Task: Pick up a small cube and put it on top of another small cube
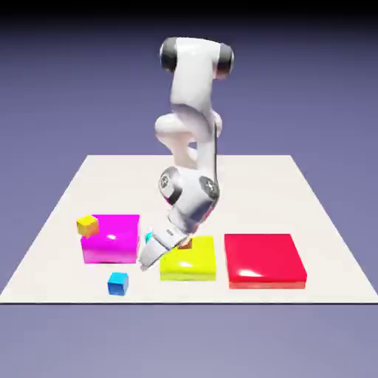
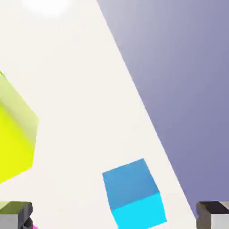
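"Plain blue-violet backdrop, and a pale tabletop in front of it. What's set on what?"

"A brownish-orange bit of small cube shows at the far edge of the flat yellow block, partly hidden by the arm. A yellow-orange cube is at the magenta block's left edge, in the exterior view."

"And the blue cube?"

"On the tabletop, near edge, exterior view's left, nearer than the magenta block. It sits flat, turned slightly; its sides look about equal, so I can't pick a long axis."

"Gripper?"

"Wide open, holding nothing. It's tilted, fingers down toward the near left, just beside the yellow block."

"What's on the right?"

"A flat red block, glossy under the light. Some cyan peeks out behind the hand, too."
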`<state>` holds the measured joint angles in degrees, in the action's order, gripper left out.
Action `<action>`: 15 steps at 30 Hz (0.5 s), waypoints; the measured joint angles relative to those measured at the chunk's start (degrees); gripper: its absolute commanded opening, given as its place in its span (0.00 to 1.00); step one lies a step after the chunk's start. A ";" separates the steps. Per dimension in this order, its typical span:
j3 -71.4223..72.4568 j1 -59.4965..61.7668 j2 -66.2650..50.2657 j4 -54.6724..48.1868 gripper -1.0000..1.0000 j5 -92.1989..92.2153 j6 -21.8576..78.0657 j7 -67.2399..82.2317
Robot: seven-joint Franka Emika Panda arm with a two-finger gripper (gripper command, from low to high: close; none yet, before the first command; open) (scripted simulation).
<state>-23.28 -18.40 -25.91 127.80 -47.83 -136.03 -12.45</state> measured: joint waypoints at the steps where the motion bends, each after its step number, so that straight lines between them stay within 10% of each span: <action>1: -0.83 -0.63 -2.08 -1.18 0.50 -1.70 1.35 1.06; 9: -4.36 0.30 -14.96 -6.99 0.50 -9.45 0.48 2.04; 10: -4.60 1.11 -16.67 -7.55 0.00 -10.08 -0.94 1.38; 15: -3.71 -1.84 -10.45 -5.51 0.00 -7.63 4.28 3.90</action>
<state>-26.99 -20.24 -36.36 122.28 -55.47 -131.76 -8.55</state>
